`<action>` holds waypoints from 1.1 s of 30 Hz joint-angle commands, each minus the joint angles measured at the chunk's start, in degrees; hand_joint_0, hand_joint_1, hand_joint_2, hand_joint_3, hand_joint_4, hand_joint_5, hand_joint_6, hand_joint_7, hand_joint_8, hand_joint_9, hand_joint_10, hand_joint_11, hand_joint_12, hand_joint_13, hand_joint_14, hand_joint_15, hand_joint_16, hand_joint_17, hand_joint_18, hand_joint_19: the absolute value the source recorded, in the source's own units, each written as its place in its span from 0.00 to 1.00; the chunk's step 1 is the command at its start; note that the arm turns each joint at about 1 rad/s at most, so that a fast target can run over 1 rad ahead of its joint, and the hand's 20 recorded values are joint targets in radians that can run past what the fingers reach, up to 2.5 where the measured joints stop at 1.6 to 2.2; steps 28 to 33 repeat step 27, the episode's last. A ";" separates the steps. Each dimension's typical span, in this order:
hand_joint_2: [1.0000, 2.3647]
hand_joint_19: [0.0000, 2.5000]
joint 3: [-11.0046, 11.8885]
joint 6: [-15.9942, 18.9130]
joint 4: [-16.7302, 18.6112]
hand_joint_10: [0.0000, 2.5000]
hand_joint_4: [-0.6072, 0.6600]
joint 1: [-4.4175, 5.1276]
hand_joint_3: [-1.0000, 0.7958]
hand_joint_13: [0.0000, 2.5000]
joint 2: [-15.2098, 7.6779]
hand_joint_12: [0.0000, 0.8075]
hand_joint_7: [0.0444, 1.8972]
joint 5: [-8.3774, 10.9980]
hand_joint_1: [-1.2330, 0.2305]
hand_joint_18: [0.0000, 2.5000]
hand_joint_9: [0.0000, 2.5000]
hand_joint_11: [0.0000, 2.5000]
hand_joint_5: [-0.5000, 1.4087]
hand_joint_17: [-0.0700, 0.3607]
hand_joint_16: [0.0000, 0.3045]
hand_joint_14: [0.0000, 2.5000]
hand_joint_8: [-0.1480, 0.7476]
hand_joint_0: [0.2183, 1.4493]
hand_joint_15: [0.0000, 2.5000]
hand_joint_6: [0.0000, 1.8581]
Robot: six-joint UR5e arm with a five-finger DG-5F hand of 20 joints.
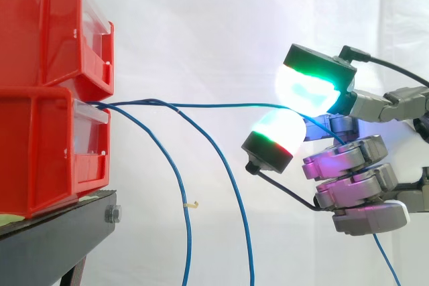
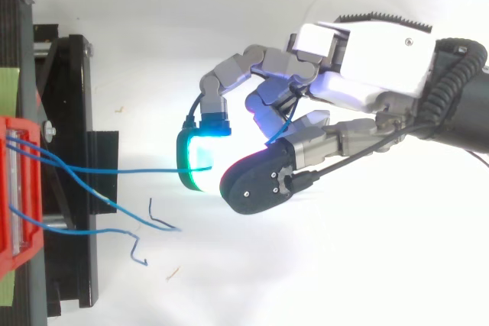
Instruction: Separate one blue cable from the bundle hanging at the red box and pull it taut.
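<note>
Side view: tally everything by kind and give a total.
Red bins: 2
Blue cables: 3
Stand: 1
Hand: 1
Total: 7
</note>
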 commanded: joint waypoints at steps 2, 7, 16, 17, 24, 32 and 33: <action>0.00 0.56 0.05 0.07 0.00 0.91 0.35 0.00 0.28 0.38 0.00 0.41 0.58 0.00 0.33 0.49 0.35 0.60 0.15 0.33 0.10 0.87 0.48 0.47 0.64 0.49; 0.00 0.55 0.05 0.07 0.00 0.91 0.35 0.00 0.28 0.38 0.00 0.41 0.58 0.09 0.33 0.49 0.35 0.61 0.15 0.33 0.10 0.88 0.47 0.47 0.63 0.49; 0.00 0.55 -0.04 0.07 0.00 0.90 0.35 0.00 0.28 0.38 0.00 0.41 0.58 0.00 0.33 0.49 0.35 0.61 0.15 0.33 0.11 0.87 0.47 0.47 0.63 0.49; 0.00 0.55 -0.04 -0.02 0.00 0.91 0.35 0.00 0.28 0.38 0.00 0.41 0.58 0.00 0.33 0.49 0.35 0.61 0.15 0.33 0.11 0.86 0.47 0.47 0.64 0.49; 0.00 0.55 -0.04 -0.02 0.00 0.91 0.35 0.00 0.28 0.38 0.00 0.41 0.58 0.00 0.33 0.49 0.35 0.60 0.15 0.33 0.11 0.87 0.48 0.47 0.63 0.49; 0.00 0.55 -0.04 -0.02 0.00 0.91 0.35 0.00 0.28 0.38 0.00 0.41 0.58 0.00 0.33 0.49 0.35 0.61 0.15 0.33 0.11 0.87 0.48 0.47 0.63 0.49; 0.00 0.55 -0.04 -0.02 0.00 0.91 0.35 0.00 0.28 0.38 0.00 0.41 0.58 0.00 0.33 0.49 0.35 0.61 0.15 0.33 0.11 0.87 0.48 0.47 0.63 0.49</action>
